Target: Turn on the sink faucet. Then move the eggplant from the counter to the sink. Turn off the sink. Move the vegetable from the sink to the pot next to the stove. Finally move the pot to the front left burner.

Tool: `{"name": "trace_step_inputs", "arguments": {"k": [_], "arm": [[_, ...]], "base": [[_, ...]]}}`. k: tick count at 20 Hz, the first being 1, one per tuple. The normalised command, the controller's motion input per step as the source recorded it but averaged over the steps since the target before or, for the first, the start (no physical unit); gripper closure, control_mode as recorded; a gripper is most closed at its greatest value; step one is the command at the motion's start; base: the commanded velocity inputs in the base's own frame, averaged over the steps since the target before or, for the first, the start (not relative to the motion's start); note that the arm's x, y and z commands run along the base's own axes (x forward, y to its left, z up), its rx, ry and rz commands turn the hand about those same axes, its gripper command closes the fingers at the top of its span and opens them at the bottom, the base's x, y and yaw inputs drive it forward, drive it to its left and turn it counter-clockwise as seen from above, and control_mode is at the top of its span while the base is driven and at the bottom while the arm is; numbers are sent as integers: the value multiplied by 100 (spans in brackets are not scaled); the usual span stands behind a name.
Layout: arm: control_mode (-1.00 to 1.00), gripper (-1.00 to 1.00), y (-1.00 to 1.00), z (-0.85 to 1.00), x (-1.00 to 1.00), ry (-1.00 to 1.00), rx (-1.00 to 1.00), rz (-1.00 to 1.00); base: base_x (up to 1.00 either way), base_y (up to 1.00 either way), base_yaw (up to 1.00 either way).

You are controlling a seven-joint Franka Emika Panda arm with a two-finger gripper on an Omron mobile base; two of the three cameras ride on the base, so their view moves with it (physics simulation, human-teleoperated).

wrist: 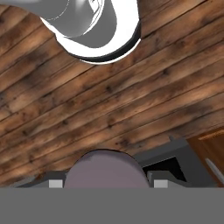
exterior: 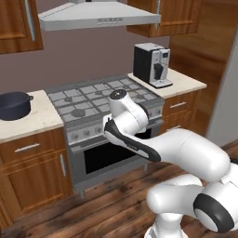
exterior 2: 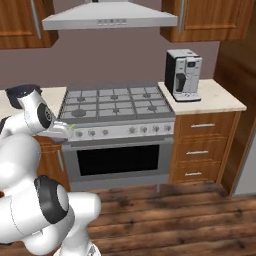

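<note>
1. Eggplant (wrist: pixel 105 166) shows in the hand view as a dull purple dome sitting between the two tips of the claw (wrist: pixel 108 183), which press in on either side of it, so the claw is closed about halfway on the eggplant.
2. Beyond the eggplant, the hand view looks onto the wooden floor (wrist: pixel 131 100), so the claw points downward, off the tabletop and in front of the stove.
3. A corner of the stove's dark oven door and a brown cabinet front lie at the lower right of the hand view.
4. From the left base view, the arm (exterior: pixel 186 148) is folded tightly: its thick white link runs from lower right toward the stove front, then bends back at a dark-trimmed joint, with the rounded wrist just in front of the stove's knobs.
5. From the right base view, the hand end sits low at the left corner of the stove (exterior 2: pixel 115 102), level with the knob row.
6. The pot (exterior: pixel 14 104) stands on the tabletop (exterior: pixel 37 118) left of the stove, well apart from the claw.
7. A coffee machine (exterior: pixel 151 65) stands on the tabletop right of the stove, and a grey hood (exterior: pixel 97 16) hangs above the burners.
</note>
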Motion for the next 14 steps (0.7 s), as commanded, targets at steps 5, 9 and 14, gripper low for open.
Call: {"name": "trace_step_inputs", "arguments": {"k": [5,9,14], "arm": [[100,100,0,0,0,0,0,0],[100,100,0,0,0,0,0,0],[100,100,0,0,0,0,0,0]], "base": [[1,-25,9],[0,-32,9],[3,-36,10]]}}
